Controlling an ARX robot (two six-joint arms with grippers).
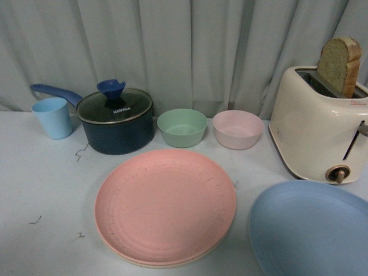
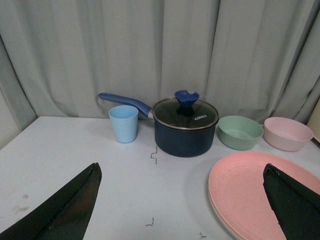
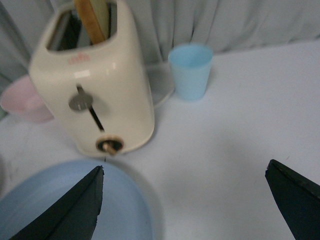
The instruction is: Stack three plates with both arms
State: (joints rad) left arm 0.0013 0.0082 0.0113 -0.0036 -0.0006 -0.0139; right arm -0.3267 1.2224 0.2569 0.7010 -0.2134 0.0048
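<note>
The pink plate [image 1: 165, 204] lies at the table's middle front, on top of the cream-beige plate, of which only the rim [image 1: 167, 265] shows. The light blue plate [image 1: 310, 230] lies alone at the front right, before the toaster. Neither arm shows in the front view. My left gripper [image 2: 181, 167] is open and empty above the table; its one finger [image 2: 292, 205] hangs over the pink plate [image 2: 240, 195], with the cream rim [image 2: 211, 205] beneath. My right gripper [image 3: 185, 166] is open and empty, one finger [image 3: 70, 210] over the light blue plate [image 3: 122, 210].
A cream toaster [image 1: 316, 129] with a bread slice stands at the right. A dark blue pot [image 1: 118, 123] with a glass lid, a light blue cup [image 1: 53, 118], a green bowl [image 1: 181, 127] and a pink bowl [image 1: 237, 129] line the back. A second blue cup [image 3: 190, 70] stands beyond the toaster.
</note>
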